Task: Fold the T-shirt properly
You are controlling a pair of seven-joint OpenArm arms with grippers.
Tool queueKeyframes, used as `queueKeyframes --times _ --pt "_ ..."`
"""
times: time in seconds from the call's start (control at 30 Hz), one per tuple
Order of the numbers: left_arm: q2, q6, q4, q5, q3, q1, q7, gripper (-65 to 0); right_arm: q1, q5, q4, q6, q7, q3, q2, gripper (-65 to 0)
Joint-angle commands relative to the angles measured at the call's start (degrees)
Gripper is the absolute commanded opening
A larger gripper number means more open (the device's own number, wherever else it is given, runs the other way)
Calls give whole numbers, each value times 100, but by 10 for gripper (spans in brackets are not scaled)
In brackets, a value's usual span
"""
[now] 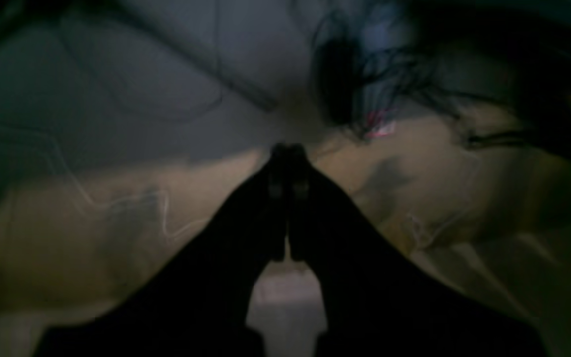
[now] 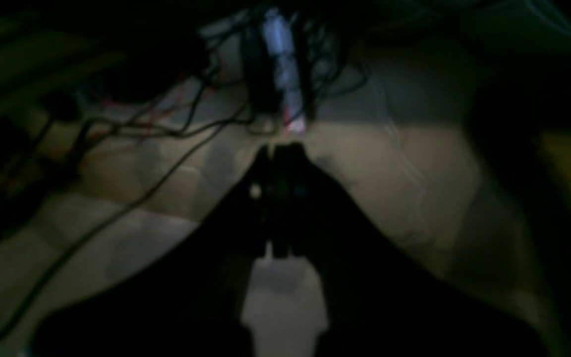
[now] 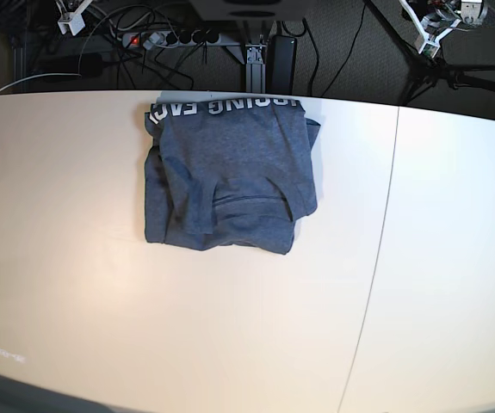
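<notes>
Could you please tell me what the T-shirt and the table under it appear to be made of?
T-shirt: seemingly soft knit cotton jersey, matte, heathered blue-grey; it creases and bunches in soft folds. The white lettering along its far edge looks like flat printed ink.
Table: a hard, smooth cream board, probably laminate or coated wood, slightly glossy; a thin straight seam divides two panels. The core material cannot be told.

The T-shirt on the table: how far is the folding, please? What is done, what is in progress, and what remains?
Done: the T-shirt lies on the table as a compact folded bundle, sleeves tucked in, white lettering along its far edge. In hand: nothing; the left gripper and the right gripper are both shut, empty and away from the cloth. Left: perhaps only squaring the slightly uneven edges.
</notes>
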Motion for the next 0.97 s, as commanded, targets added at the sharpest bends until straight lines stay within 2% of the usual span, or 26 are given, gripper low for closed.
queueKeyframes --times 0.0,0.17,0.3,0.37,0.53,0.63,0.77,0.93 --pt "15 282 -352 66 76 -232 -155 -650 229 -42 -345 9 72 -55 68 -650" --pt "549 1235 -2581 879 761 -1473 -452 -650 1805 -765 -2505 -149 238 -575 -11 -650" --pt "883 1488 -3823 907 1414 -2391 -942 -650 2949 -1360 -3794 -761 407 -1014 -262 -650" --pt "990 1510 -3985 835 1690 -2723 -907 -650 3322 -1475 -4085 -922 448 -1108 -415 -650" --pt "1025 1508 -3985 525 2085 -3165 -791 -650 3731 -1648 -4076 -951 365 -1106 -682 -650" --pt "994 1484 -3985 507 2175 -3191 -754 -650 3790 -1648 -3893 -938 356 -1102 -730 -650" --pt "988 1445 -3985 354 2188 -3185 -599 -650 3788 -1628 -3689 -933 -271 -1102 -745 -650" --pt "990 1445 -3982 68 2188 -3180 -647 -650 3788 -1596 -3670 -931 -431 -1102 -732 -650"
